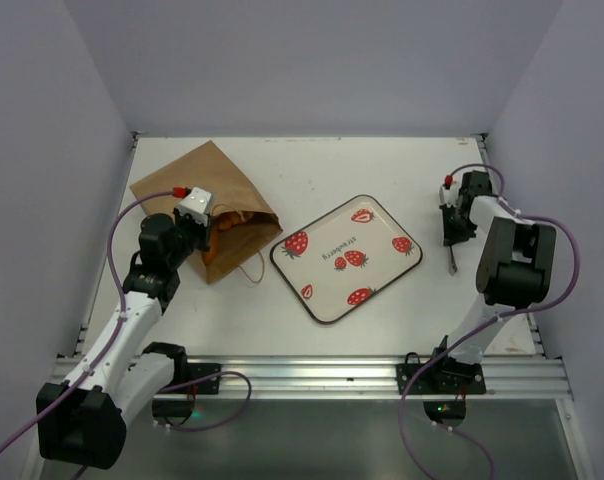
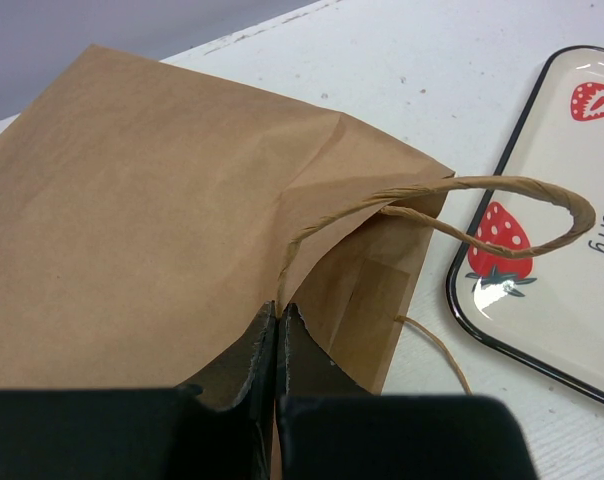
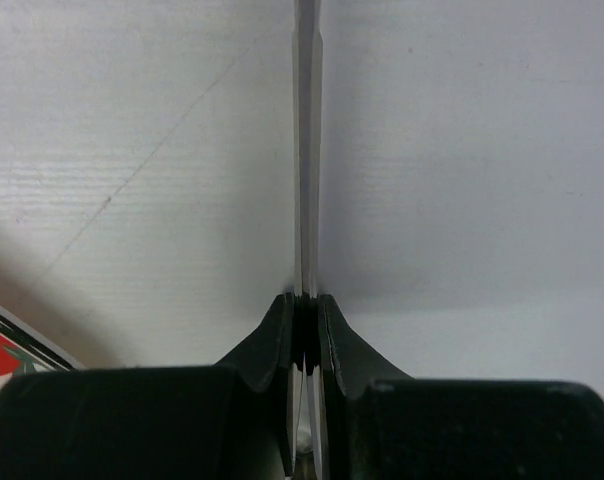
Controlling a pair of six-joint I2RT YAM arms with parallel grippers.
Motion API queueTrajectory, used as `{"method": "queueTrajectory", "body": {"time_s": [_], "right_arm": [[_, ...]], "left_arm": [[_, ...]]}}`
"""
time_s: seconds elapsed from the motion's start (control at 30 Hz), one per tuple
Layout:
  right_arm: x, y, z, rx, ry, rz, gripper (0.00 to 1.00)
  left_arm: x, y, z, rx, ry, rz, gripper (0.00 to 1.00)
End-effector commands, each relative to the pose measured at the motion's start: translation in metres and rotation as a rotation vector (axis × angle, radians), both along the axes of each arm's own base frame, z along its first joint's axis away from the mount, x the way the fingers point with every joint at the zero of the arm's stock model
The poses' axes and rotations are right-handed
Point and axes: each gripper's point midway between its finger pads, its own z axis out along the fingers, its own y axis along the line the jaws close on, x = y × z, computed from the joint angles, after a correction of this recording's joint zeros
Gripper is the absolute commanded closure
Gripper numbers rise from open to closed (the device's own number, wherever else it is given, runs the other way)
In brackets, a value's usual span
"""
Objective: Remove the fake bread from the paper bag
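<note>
The bag is laid flat on the surface at the far left, with its mouth turned toward the tray. The bread is seen only as a patch of orange inside the mouth; single pieces cannot be told apart, and none is seen on the tray or on the surface.

The left gripper is placed at the bag's mouth. In the left wrist view its jaws are pressed together on the upper paper edge, just where one handle is fixed. This handle is arched out to the right, and its far end is seen over the tray's rim. A second strand of twisted paper is seen lower down, beside the bag's corner.

The right gripper is held near the far right, well apart from the bag and to the right of the tray. Its jaws are clamped on a thin metal tool, which is pointed straight ahead just above the surface. The tool is a pair of tongs. A corner of the tray is caught at the lower left of the right wrist view.
</note>
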Motion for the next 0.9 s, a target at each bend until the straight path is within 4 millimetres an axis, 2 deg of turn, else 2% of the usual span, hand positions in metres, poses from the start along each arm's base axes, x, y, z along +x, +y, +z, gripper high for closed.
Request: {"method": "queueTrajectory", "body": {"time_s": [0.0,0.07,0.2,0.4,0.57,0.7,0.87], "right_arm": [[0.002,-0.001,0.021,-0.01,-0.072,0.079,1.0],[0.001,0.001,0.029,-0.009,-0.092,0.107,1.0],[0.003,0.012,0.056,0.029,-0.161,0.163,0.9],[0.012,0.028,0.12,0.094,-0.311,0.213,0.82],[0.011,0.044,0.165,0.155,-0.379,0.257,0.65],[0.007,0.053,0.185,0.189,-0.409,0.283,0.6],[-0.002,0.07,0.196,0.249,-0.424,0.324,0.57]], "left_arm": [[0.0,-0.006,0.017,-0.007,-0.035,-0.029,1.0],[0.0,-0.007,0.016,-0.007,-0.033,-0.032,1.0],[-0.001,-0.007,0.017,-0.006,-0.039,-0.031,1.0],[-0.001,-0.006,0.018,-0.006,-0.042,-0.03,1.0],[-0.001,-0.006,0.019,-0.006,-0.046,-0.028,1.0],[-0.001,-0.005,0.021,-0.005,-0.052,-0.025,1.0],[-0.002,-0.006,0.021,-0.007,-0.054,-0.028,1.0]]}}
